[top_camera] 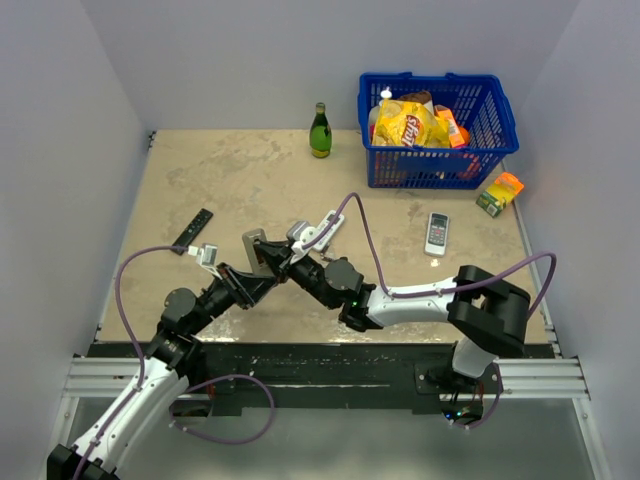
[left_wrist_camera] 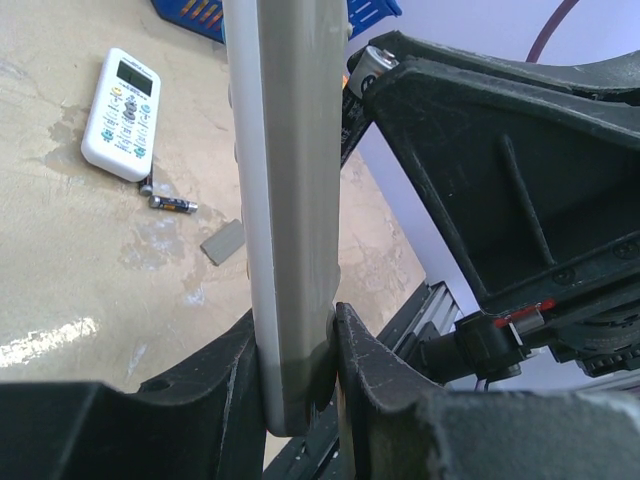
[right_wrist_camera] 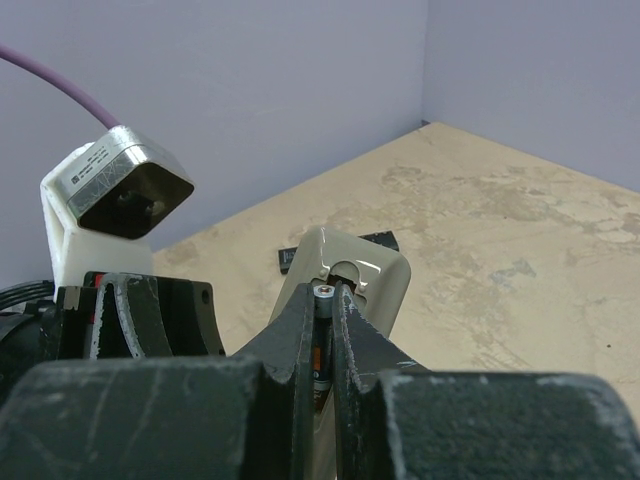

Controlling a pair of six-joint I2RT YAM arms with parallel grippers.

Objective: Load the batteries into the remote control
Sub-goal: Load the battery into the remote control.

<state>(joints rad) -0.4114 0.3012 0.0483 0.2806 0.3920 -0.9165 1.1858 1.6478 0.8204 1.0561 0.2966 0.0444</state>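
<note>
**Battery at the compartment mouth; remote clamped on edge**

Your left gripper (left_wrist_camera: 297,335) has the remote control (left_wrist_camera: 295,200) clamped above the table (top_camera: 420,290), near its middle. The jaws are closed down to the thickness of the remote and grip its lower end. The remote stands upright on edge, with its narrow side showing in the left wrist view.

Your right gripper (right_wrist_camera: 323,302) meets it from the right. Its jaws are almost closed and pinch a battery (right_wrist_camera: 321,350) lengthwise between the fingers. The battery's tip sits at the open compartment in the end of the remote. Whether it is seated inside cannot be told from these views.

On the table you have:
- A white remote (left_wrist_camera: 122,112) lying face up, right of the grippers.
- Loose batteries (left_wrist_camera: 172,204) just beside that remote's near end.
- A small grey cover (left_wrist_camera: 222,242) close to those batteries.
- A black strip (top_camera: 192,230) lying flat, left of the grippers.
- A blue basket (top_camera: 490,150) at the far right.
- A green bottle (top_camera: 320,130) upright, left of the basket.
</note>
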